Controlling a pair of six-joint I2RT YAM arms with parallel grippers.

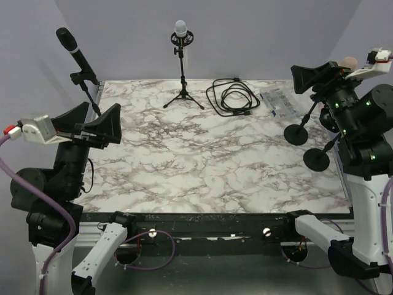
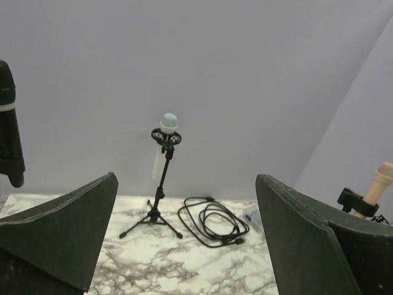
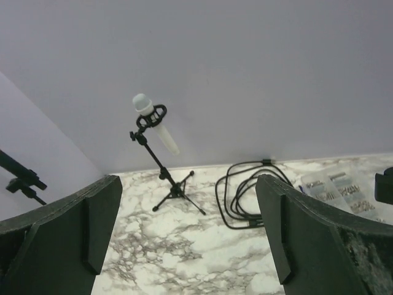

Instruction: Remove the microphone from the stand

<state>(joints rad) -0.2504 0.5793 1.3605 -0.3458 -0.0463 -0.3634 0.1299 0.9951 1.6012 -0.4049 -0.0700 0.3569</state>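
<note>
While each wrist camera frames its own two dark fingers and the far end of the desk, the overhead view alone shows both arms whole, one at either side. The left tool (image 2: 186,178) is released, its fingers spread wide, with nothing between them and touching nothing. The right tool (image 3: 187,178) is likewise spread wide and empty.

Through both gaps appears the white microphone (image 1: 180,27). It sits in a black ring mount atop the tripod stand (image 1: 183,83), at the top centre of the overhead frame on the marble desk (image 1: 202,172), well apart from either tool. Only the right wrist view shows its lean clearly: head toward the upper left, body slanting down to the right.

Just right of the stand lies a coiled black cable (image 1: 232,96), and beyond it a clear plastic compartment box. A black microphone (image 1: 70,43) stands at the overhead frame's upper left. The left wrist view catches it at its left edge and a beige microphone (image 2: 381,181) at its right edge.
</note>
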